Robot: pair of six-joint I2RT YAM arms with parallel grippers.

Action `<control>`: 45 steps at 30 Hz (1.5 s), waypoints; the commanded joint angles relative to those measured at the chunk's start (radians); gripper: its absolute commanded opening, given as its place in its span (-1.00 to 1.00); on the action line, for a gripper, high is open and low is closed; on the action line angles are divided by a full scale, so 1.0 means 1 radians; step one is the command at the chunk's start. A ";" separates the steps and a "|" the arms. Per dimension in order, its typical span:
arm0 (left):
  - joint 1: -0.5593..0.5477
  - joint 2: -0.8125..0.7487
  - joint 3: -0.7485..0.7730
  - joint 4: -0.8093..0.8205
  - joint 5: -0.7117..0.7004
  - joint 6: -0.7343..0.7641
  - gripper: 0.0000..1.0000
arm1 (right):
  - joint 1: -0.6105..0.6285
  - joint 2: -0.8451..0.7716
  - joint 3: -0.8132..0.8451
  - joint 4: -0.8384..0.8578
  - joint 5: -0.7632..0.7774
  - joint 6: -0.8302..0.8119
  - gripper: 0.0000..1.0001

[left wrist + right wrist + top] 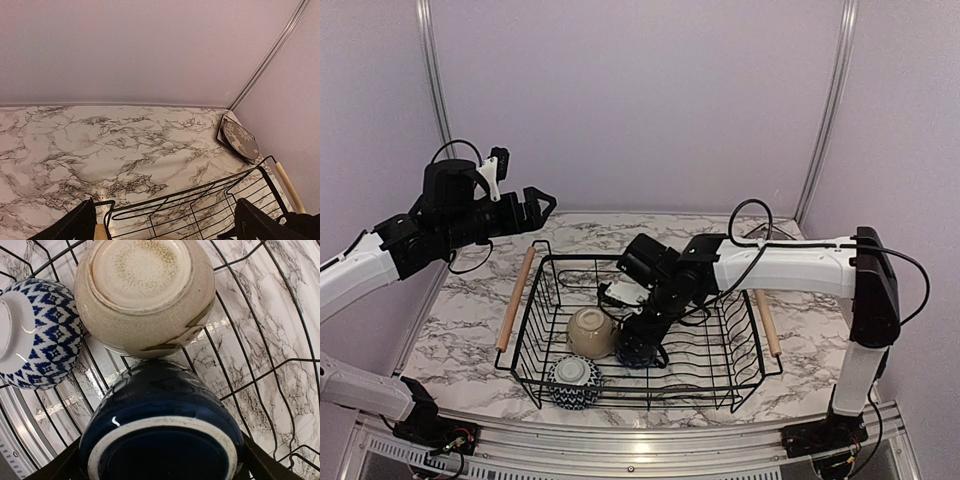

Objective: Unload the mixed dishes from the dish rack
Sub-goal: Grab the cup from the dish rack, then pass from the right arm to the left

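The black wire dish rack (720, 385) stands mid-table and holds three upturned dishes. These are the beige bowl (592, 332), the small blue-and-white patterned bowl (575, 382) and the dark blue mug (638, 352). My right gripper (642, 343) reaches down into the rack. In the right wrist view it (162, 457) is closed on the mug (160, 400), which touches the beige bowl (145, 295). My left gripper (535, 205) is open and empty, raised above the rack's far left corner. The grey deer plate (240, 139) lies on a dark-edged square plate on the table's far right.
The rack's wooden handles (515, 298) (767, 322) run along its left and right sides. The patterned bowl (35, 335) sits beside the beige bowl. Bare marble table (100, 145) lies behind the rack. Walls close in at the back and sides.
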 commanded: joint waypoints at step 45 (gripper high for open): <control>-0.209 0.349 0.120 0.718 0.698 -0.490 0.54 | -0.385 -0.593 -0.675 1.650 -0.552 0.704 -0.56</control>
